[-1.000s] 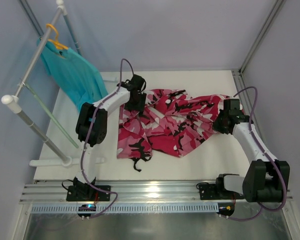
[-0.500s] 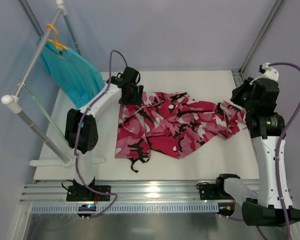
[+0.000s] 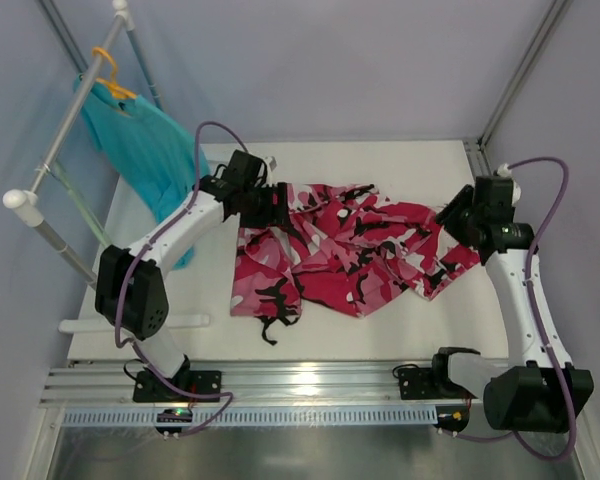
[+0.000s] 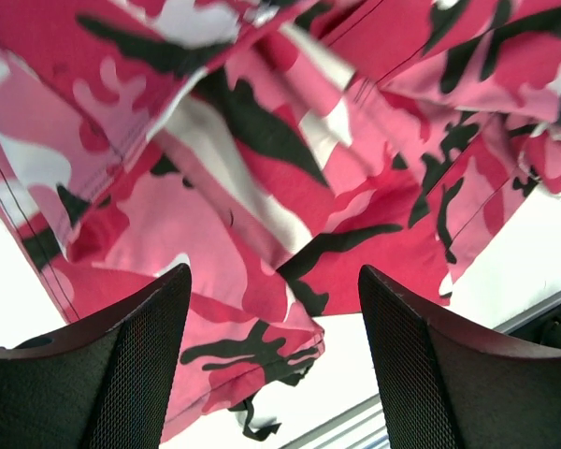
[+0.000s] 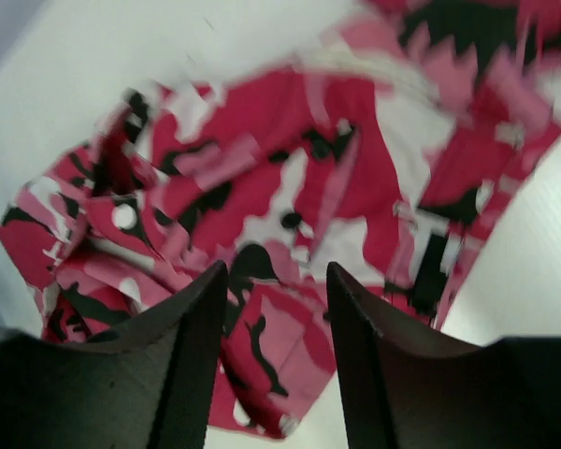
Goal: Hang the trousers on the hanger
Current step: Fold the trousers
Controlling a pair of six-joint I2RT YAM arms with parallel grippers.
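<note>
The trousers point(image 3: 350, 250), pink and red camouflage, lie crumpled across the middle of the white table point(image 3: 400, 320). My left gripper point(image 3: 278, 207) hovers at their upper left edge, open, with nothing between its fingers. Its wrist view shows the trousers point(image 4: 262, 168) spread below the open left gripper point(image 4: 273, 309). My right gripper point(image 3: 456, 216) hangs over the trousers' right end, also open and empty. In the right wrist view, the blurred trousers point(image 5: 309, 187) lie under the right gripper point(image 5: 276, 281). The pale mint-green hanger point(image 3: 78, 205) hangs on the rack at the left, partly hidden by my left arm.
A white tube rack point(image 3: 40, 225) stands along the table's left side. It carries a teal garment point(image 3: 145, 145) on an orange hanger point(image 3: 110, 75). A metal rail point(image 3: 300, 385) runs along the near edge, and frame posts rise at the back corners.
My right gripper opened and let go of the trousers' right end, and the right arm came down from its raised pose. My left gripper opened wider and rose.
</note>
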